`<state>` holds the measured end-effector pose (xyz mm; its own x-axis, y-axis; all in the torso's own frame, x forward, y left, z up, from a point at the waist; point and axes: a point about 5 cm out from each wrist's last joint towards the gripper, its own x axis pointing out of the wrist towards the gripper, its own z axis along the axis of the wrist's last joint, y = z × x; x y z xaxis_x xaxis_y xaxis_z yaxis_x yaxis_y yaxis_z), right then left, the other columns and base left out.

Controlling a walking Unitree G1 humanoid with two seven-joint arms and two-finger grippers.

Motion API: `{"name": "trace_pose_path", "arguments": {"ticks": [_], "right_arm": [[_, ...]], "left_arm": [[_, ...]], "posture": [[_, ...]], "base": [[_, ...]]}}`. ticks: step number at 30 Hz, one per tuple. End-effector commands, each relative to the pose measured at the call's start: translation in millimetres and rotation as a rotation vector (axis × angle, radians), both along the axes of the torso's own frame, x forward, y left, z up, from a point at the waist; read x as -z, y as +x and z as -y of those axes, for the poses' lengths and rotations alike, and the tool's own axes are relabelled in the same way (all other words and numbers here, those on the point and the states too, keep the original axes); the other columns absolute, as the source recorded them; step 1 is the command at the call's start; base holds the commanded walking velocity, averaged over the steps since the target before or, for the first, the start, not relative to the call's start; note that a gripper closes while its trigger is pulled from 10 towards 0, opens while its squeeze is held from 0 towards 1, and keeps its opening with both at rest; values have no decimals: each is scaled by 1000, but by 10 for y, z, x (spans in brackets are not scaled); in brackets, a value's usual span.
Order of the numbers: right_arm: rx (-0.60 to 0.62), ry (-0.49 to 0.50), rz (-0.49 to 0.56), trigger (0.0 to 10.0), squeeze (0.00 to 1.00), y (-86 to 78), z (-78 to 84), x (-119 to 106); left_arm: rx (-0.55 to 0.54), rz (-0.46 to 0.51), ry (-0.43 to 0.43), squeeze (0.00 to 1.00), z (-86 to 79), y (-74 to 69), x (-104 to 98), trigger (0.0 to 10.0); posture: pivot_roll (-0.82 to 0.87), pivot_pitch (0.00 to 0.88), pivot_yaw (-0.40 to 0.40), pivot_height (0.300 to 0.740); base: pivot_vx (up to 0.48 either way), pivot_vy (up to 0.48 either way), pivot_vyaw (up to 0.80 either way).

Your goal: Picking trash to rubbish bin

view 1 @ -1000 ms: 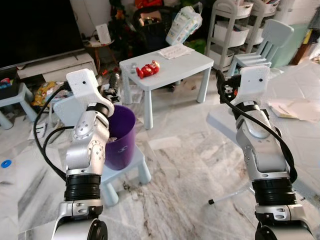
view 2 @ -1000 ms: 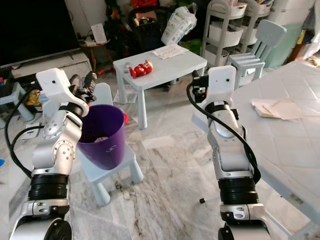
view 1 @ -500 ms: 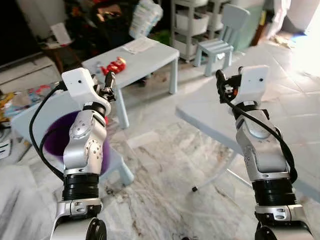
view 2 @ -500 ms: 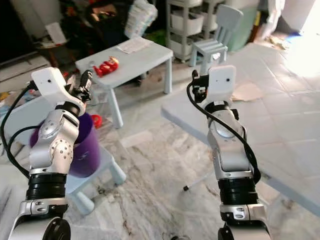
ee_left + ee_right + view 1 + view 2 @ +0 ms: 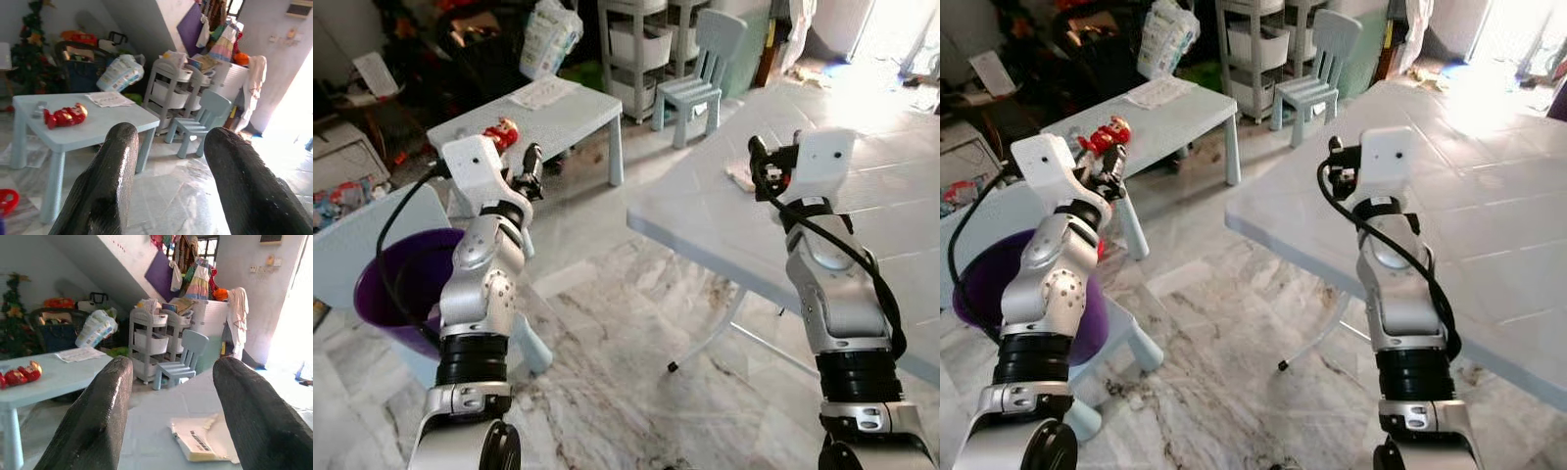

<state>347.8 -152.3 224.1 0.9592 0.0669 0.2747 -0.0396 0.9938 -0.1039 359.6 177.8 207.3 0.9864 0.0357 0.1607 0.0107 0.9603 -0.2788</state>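
Grey-veined marble floor, small pale blue desk, matching child's chair, white shelf trolley, bright daylight from the right.

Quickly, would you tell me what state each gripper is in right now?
Left gripper: open, holding nothing.
Right gripper: open, holding nothing.

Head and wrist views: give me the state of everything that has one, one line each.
left gripper: jaws open, empty, raised.
right gripper: jaws open, empty, over the big table.
purple bin: upright on the low chair, mouth open.
white packet: lying flat on the big table, untouched.
red toy: lying on the small table.
small chair: upright, unoccupied.
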Motion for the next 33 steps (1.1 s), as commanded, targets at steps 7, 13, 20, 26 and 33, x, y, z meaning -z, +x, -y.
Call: {"name": "trace_pose_path", "arguments": {"ticks": [7, 13, 20, 26, 33], "right_arm": [[15, -5, 6, 10000, 0, -7, 57, -35], [19, -5, 5, 10000, 0, -10, 60, -33], [23, -4, 6, 10000, 0, -9, 63, -34], [19, 3, 15, 10000, 0, -18, 64, -41], [20, -3, 15, 10000, 0, -20, 65, -43]], "left_arm": [[1, -8, -26, 0, 45, 43, -13, 10000], [20, -14, -37, 0, 69, 51, -11, 10000], [19, -8, -29, 0, 59, 60, -23, 10000], [18, -5, -28, 0, 58, 60, -31, 10000], [22, -4, -24, 0, 61, 60, -33, 10000]], "posture": [[-114, 0, 31, 740], [-115, 0, 33, 740], [-115, 0, 37, 740], [-115, 0, 39, 740], [-115, 0, 37, 740]], "base": [[0, 0, -114], [0, 0, -400], [0, 0, -343], [269, 0, 0], [365, 229, 0]]}}
